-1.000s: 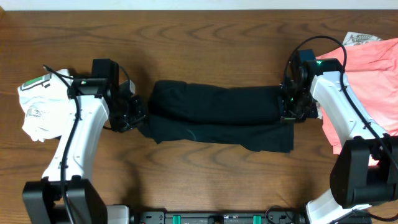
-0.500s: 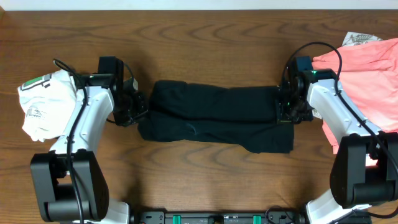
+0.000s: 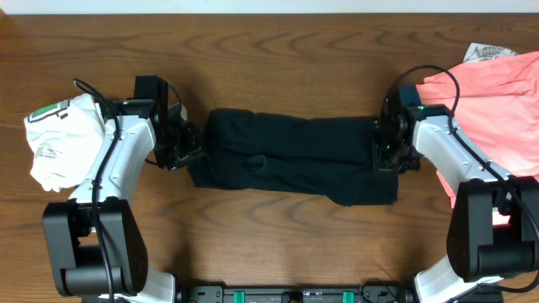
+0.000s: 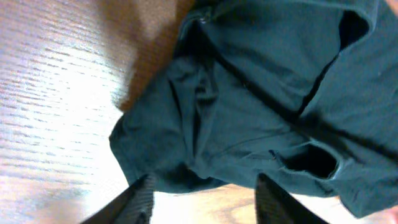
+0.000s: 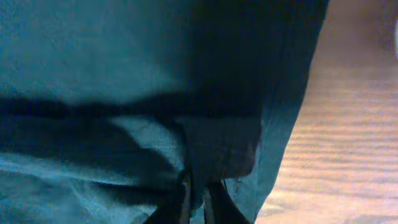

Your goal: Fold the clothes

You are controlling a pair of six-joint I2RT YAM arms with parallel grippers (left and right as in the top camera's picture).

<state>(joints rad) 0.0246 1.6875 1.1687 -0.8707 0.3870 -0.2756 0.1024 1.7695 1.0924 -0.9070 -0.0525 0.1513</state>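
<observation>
The black shirt [image 3: 295, 156] lies across the middle of the table as a long band folded lengthwise. My left gripper [image 3: 187, 153] sits at its left end. In the left wrist view this gripper [image 4: 205, 202] is open with bare table between its fingers, and the shirt's crumpled edge [image 4: 186, 124] lies just ahead. My right gripper [image 3: 383, 156] is at the shirt's right end. In the right wrist view its fingers [image 5: 199, 202] stand nearly together with a fold of the shirt [image 5: 124, 62] pinched between them.
A white garment with green print [image 3: 55, 139] is bunched at the left, beside my left arm. A salmon-pink garment [image 3: 505, 109] is spread at the right edge, partly under my right arm. Brown wooden table [image 3: 278, 50] shows behind and in front of the shirt.
My left gripper has opened and let go of the shirt's left end, which now lies slack on the table. The upper layer has settled over the lower one. The right gripper has moved down.
</observation>
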